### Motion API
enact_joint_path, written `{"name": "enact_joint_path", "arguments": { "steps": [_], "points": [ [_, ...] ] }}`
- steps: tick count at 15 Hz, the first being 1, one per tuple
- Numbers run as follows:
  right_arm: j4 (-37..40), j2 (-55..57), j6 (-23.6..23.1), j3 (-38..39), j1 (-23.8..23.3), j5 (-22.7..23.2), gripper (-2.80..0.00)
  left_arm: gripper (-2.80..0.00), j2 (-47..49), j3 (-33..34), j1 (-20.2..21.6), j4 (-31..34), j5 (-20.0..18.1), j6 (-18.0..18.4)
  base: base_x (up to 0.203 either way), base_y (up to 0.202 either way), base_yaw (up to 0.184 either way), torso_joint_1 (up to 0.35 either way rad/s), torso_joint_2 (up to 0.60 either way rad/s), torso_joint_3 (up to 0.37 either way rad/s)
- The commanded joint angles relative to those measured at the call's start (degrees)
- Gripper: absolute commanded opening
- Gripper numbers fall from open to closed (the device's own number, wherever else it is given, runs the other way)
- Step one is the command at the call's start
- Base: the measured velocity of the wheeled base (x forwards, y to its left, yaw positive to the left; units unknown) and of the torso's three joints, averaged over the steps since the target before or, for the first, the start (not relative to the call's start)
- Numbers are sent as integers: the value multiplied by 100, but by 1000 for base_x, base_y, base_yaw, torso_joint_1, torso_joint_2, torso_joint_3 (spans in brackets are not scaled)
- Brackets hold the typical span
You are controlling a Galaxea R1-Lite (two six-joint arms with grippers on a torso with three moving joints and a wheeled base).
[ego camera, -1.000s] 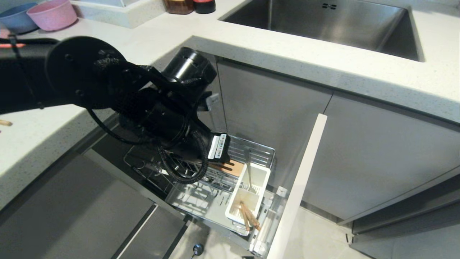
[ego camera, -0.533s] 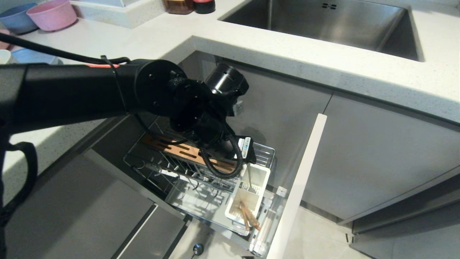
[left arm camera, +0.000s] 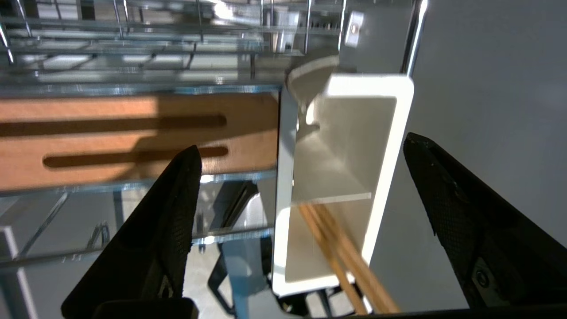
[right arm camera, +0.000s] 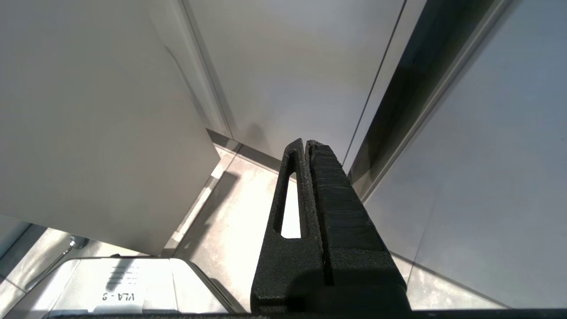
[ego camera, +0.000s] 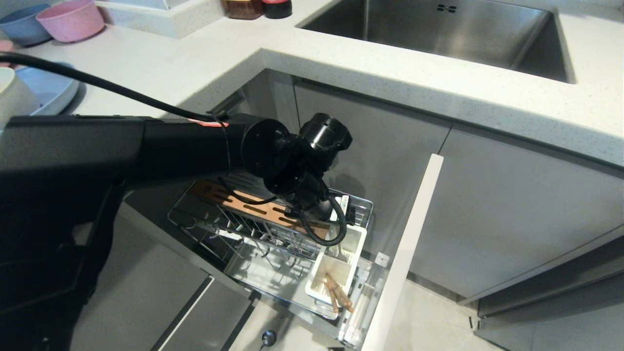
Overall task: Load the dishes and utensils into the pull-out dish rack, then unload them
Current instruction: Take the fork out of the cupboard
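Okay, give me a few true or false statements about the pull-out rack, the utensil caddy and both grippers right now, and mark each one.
1. The chopsticks lie in the white caddy. True.
2. The left gripper is clamped on the chopsticks. False: its jaws are wide open, holding nothing.
3. The cream bowl stands in the dish rack. False: it is on the counter.
4. The right gripper is shut. True.
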Motion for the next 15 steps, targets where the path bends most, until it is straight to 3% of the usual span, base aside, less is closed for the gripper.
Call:
{"name": "enact_joint_path", "arguments": {
  "steps": [1,14,15],
  "points": [
    [0,5,0,2,0,1,-280,0,71,2,34,-21,12,-58,0,0,0,0,0,0],
    [0,5,0,8,0,1,-280,0,187,2,43,-233,21,-166,0,0,0,0,0,0],
    [0,5,0,9,0,1,-280,-280,187,2,43,-218,21,-161,0,0,0,0,0,0]
  ]
}}
